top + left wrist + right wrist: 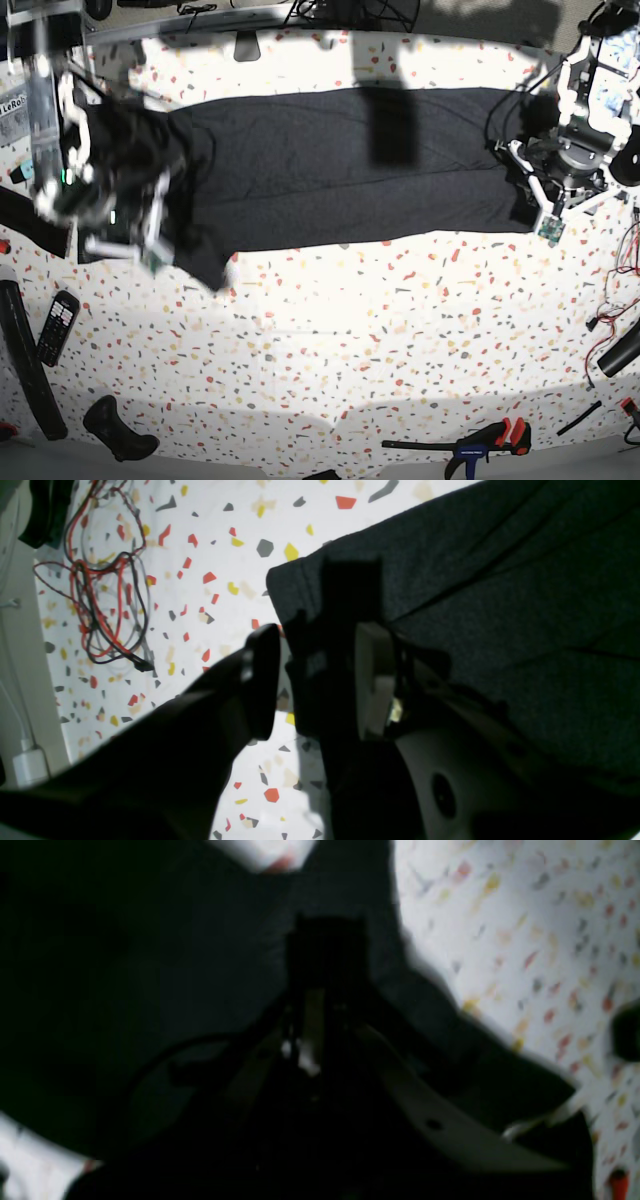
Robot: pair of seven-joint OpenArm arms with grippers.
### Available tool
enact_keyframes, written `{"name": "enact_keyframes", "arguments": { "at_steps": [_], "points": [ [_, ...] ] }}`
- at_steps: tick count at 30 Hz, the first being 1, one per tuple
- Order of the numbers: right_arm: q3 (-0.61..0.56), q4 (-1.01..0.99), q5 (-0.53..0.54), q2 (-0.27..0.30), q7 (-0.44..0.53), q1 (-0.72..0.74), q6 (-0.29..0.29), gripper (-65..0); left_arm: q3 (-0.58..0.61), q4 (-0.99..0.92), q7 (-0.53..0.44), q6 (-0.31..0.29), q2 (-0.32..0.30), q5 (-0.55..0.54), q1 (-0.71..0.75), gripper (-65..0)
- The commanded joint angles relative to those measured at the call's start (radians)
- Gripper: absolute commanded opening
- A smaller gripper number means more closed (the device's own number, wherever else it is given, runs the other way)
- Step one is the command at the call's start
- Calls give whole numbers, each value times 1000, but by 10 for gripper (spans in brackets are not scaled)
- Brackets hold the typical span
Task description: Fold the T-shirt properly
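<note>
While the soft black fabric T-shirt [340, 165] lies banded on speckled terrazzo desk [330, 340], right claw [325, 947] clenched on its blurred hem, left claw [310, 645] released at a corner, red-black wires [107, 587] in left wrist and base views.

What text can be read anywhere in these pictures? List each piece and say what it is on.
"LeRo": on a white label at the left edge of the base view; it is cut off there.
The remote control has buttons, too small to read.
The T-shirt shows only plain dark cloth, no print or tag.
Neither wrist view shows any writing.
</note>
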Motion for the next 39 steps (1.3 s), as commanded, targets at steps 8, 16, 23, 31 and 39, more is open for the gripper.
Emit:
{"name": "enact_keyframes", "arguments": {
  "at_steps": [8, 16, 23, 31, 39],
  "points": [
    [222, 262, 6, 74, 17, -369, -2, -650, -7, 18, -11, 2, -12, 8, -11, -409],
    [505, 304, 10, 74, 45, -621, -2, -650, -7, 18, -11, 2, -12, 8, -11, -409],
    [613, 304, 11, 74, 47, -652, -2, -650, -7, 18, -11, 2, -12, 8, -11, -409],
    [613, 303, 10, 73, 37, -652, -2, -650, -7, 10, -70, 2, -12, 8, -11, -409],
    [613, 304, 21, 73, 38, -651, -4, -650, -7, -159, -218, -73, 10, -57, -46, -409]
  ]
}}
